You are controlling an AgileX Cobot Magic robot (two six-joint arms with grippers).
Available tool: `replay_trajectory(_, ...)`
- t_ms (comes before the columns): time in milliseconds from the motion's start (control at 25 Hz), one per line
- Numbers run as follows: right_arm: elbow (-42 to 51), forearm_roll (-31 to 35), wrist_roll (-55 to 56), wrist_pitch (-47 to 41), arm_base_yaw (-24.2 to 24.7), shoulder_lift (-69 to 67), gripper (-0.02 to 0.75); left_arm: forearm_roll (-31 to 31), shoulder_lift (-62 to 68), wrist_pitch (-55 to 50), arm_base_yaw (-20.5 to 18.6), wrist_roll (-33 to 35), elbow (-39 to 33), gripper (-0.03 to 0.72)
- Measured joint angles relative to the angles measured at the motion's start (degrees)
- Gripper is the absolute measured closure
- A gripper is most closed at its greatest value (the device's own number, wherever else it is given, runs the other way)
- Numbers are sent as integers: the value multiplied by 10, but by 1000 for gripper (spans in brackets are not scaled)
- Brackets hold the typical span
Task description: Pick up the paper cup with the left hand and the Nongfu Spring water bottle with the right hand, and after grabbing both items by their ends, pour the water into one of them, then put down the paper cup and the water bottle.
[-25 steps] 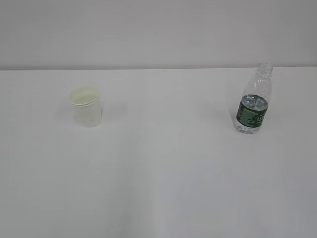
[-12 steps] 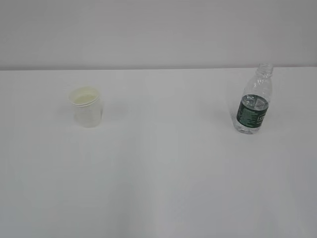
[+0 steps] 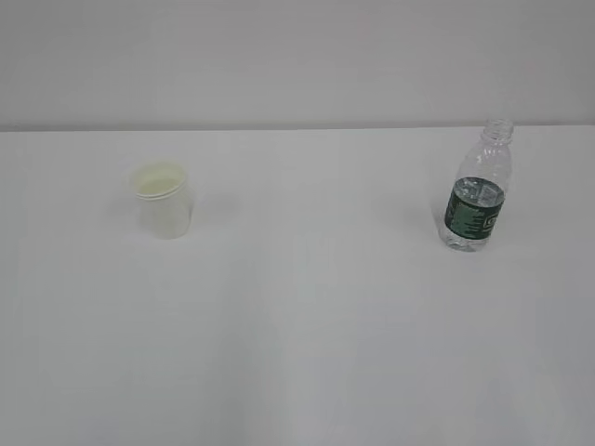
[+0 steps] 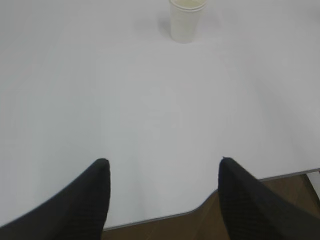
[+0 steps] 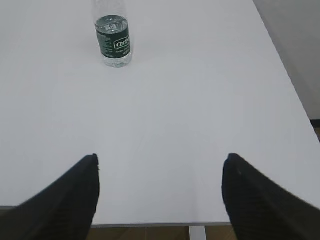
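The white paper cup (image 3: 165, 201) stands upright on the left of the white table (image 3: 307, 307); the left wrist view shows this paper cup (image 4: 186, 20) far ahead at the top. The Nongfu Spring water bottle (image 3: 479, 189) stands upright and capless on the right, with clear water up to its dark green label. In the right wrist view the bottle (image 5: 113, 36) is far ahead, upper left. My left gripper (image 4: 164, 162) hangs open over the table's near edge with nothing between its fingers. My right gripper (image 5: 160, 159) is open and empty too. Neither gripper shows in the exterior view.
The table's near edge (image 4: 160, 217) with brown floor below runs under the left gripper. The table's right edge (image 5: 287, 80) and near edge (image 5: 160, 225) show in the right wrist view. A pale wall (image 3: 297, 56) stands behind the table.
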State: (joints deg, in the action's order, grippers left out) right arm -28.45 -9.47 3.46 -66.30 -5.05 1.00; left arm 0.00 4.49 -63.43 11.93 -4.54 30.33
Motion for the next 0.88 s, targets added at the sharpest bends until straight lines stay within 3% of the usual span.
replay_trajectory(400,0,0,0,4,3,0,166,0,0,0,-3,0,0,207)
replay_trajectory(720,0,0,0,4,99,0,166,0,0,1,-99,0,0,228)
replay_trajectory(880,0,0,0,4,117,0,166,0,0,1,-112,0,0,236)
